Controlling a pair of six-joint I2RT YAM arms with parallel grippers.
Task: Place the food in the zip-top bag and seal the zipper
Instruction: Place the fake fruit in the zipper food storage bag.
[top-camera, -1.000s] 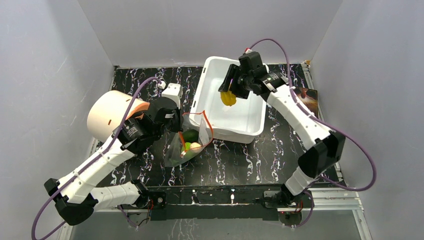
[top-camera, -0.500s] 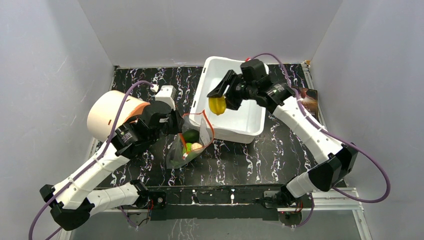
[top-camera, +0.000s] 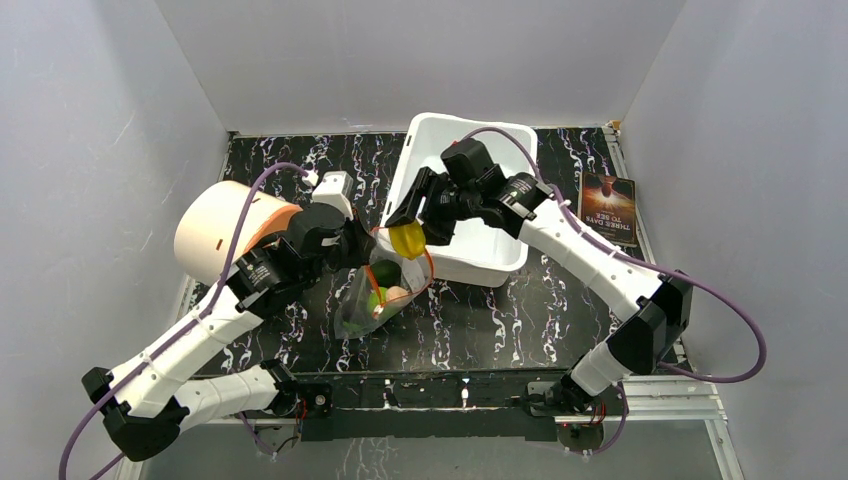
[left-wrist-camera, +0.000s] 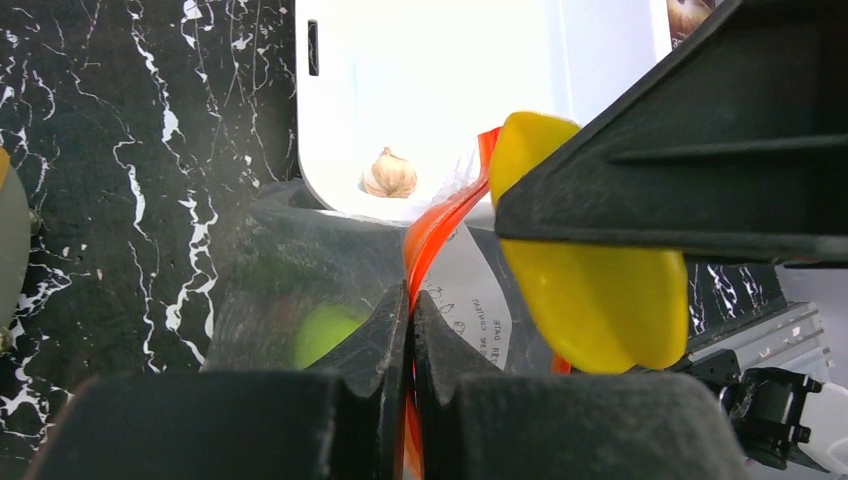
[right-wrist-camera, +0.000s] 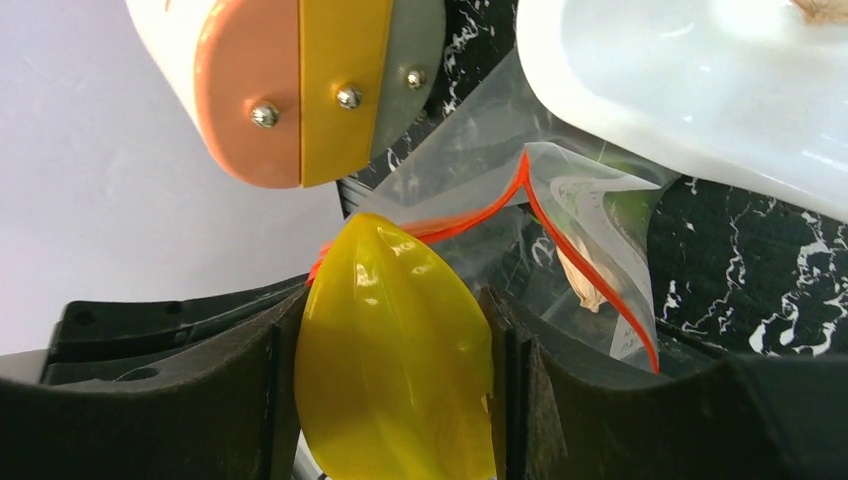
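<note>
The clear zip-top bag (top-camera: 372, 300) stands on the table with its mouth held open. My left gripper (left-wrist-camera: 410, 300) is shut on the red-orange zipper (left-wrist-camera: 432, 235) at the mouth's left edge (top-camera: 362, 243). My right gripper (right-wrist-camera: 395, 385) is opening around a yellow mango piece (right-wrist-camera: 395, 360), which hangs just over the bag's mouth (top-camera: 408, 242). Inside the bag lie a dark green avocado (top-camera: 384, 272), a lime (left-wrist-camera: 325, 335) and a beige garlic bulb (right-wrist-camera: 585, 285). Another garlic bulb (left-wrist-camera: 388, 173) rests in the white tub (top-camera: 490, 262).
The white tub stands right behind the bag, under my right arm. A large beige cylinder (top-camera: 215, 230) with an orange and yellow end lies to the left, beside my left arm. A dark card (top-camera: 607, 208) lies at the far right.
My right gripper has carried the mango piece left and towards me, from above the tub to the bag's mouth. The left gripper has kept its grip on the zipper.
</note>
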